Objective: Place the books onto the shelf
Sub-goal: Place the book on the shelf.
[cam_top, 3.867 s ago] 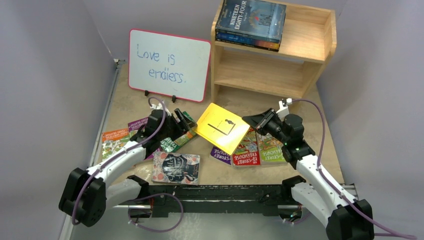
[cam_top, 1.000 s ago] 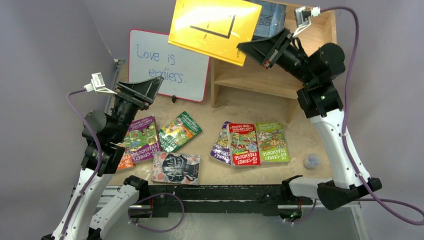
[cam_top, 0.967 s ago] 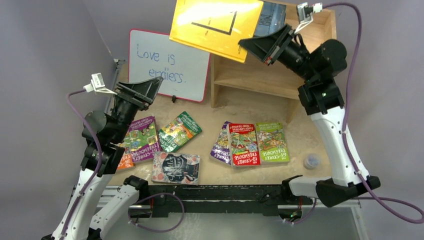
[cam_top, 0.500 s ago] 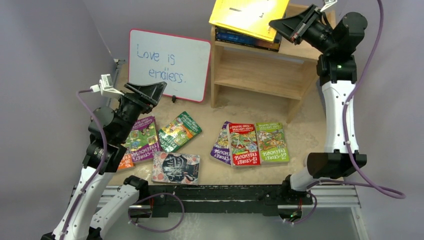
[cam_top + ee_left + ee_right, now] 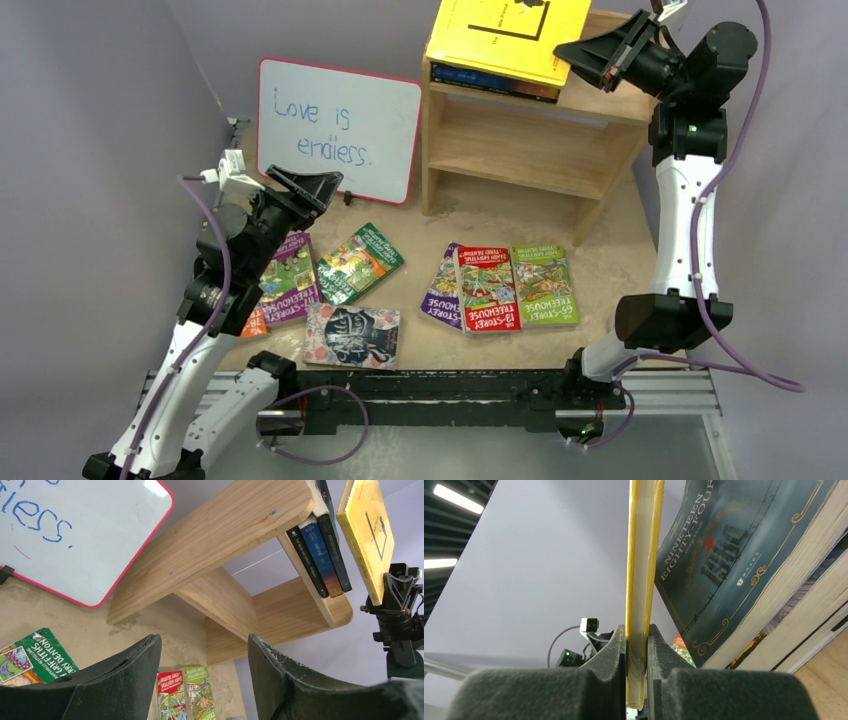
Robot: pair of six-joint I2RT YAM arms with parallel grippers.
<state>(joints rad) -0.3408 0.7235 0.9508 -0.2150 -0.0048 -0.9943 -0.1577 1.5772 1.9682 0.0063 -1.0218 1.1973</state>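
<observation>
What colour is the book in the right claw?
Yellow, with a black line drawing on the cover: the yellow book, clearest in the top external view.

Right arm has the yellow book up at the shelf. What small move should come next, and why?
Probably lower it a little, then open. The right claw is clamped on the yellow book, which hangs tilted over the dark book stack on the shelf, a gap showing above the top cover.

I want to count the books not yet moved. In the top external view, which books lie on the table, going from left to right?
Purple book → green book → red book → light green book. I leave out the floral, orange and half-hidden purple ones, which overlap others in this order.
</observation>
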